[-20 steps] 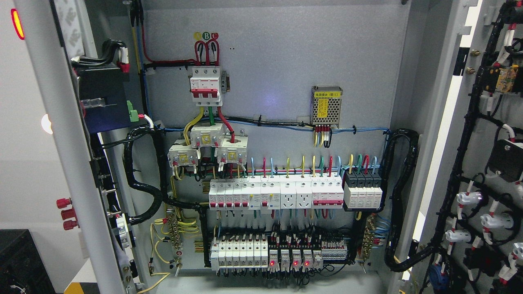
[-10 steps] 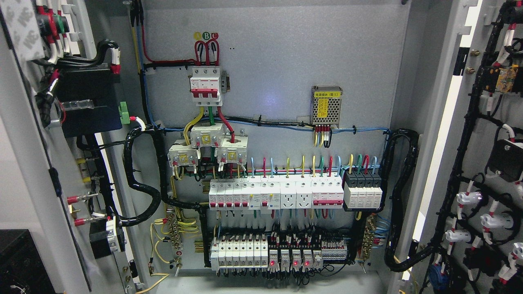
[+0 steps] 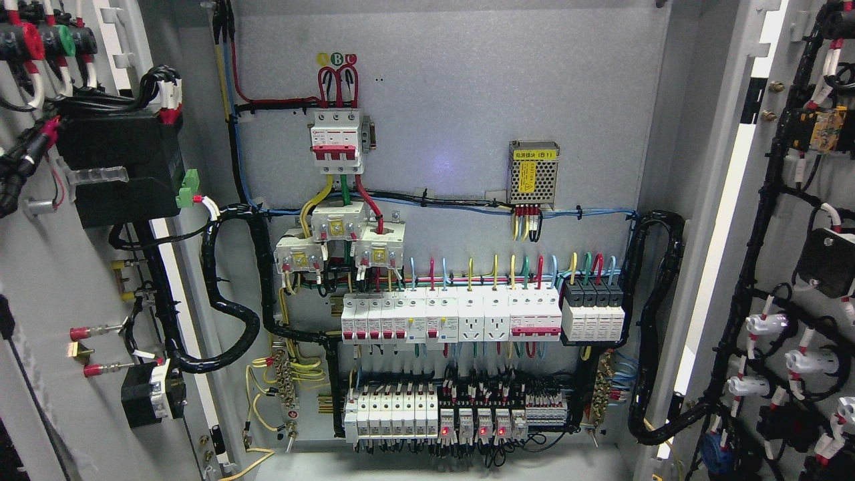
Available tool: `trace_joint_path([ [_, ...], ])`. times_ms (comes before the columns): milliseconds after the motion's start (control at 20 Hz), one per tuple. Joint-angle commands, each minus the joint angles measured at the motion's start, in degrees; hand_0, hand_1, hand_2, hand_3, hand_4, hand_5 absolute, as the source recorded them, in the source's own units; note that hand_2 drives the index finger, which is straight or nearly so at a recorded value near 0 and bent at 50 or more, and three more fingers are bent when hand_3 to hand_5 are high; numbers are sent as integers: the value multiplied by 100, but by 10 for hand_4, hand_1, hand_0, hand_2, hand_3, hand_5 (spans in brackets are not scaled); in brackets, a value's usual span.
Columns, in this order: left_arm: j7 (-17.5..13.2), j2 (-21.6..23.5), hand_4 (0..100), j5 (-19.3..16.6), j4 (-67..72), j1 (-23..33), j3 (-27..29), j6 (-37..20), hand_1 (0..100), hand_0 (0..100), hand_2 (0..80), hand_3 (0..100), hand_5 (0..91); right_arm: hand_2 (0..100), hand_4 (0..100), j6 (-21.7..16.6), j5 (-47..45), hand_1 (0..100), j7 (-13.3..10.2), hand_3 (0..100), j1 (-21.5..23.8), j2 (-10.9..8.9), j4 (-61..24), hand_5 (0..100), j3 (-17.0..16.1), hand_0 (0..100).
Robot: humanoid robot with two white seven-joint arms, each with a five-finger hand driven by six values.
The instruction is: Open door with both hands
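Showing grey steel left door swung wide, inner wiring facing camera — grey cabinet backplate with white breaker rows exposed mid-frame — grey right door likewise open. Neither hand visible, grip state unknowable; left door still swinging wider.

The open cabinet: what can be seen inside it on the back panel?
Inside the cabinet, a red-switched breaker sits high, a mesh-covered power supply right of it, and breaker rows below. Wire bundles cover parts of the panel; neither robot hand shows.
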Motion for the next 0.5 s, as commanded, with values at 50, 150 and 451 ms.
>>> trace_joint_path([
  [50,19,680,0,15,-3199,928,-655,-17,0,0,0,0,0,0,0,-11,73,0,35,0,-101,212,279,0,253,191],
  [150,19,838,0,15,-3770,1166,-690,-25,0,0,0,0,0,0,0,-11,73,0,35,0,-154,221,332,0,253,191],
  [451,28,1366,0,6,-5387,1930,-831,-333,0,0,0,0,0,0,0,-55,20,0,44,0,-84,99,332,0,-483,192],
])
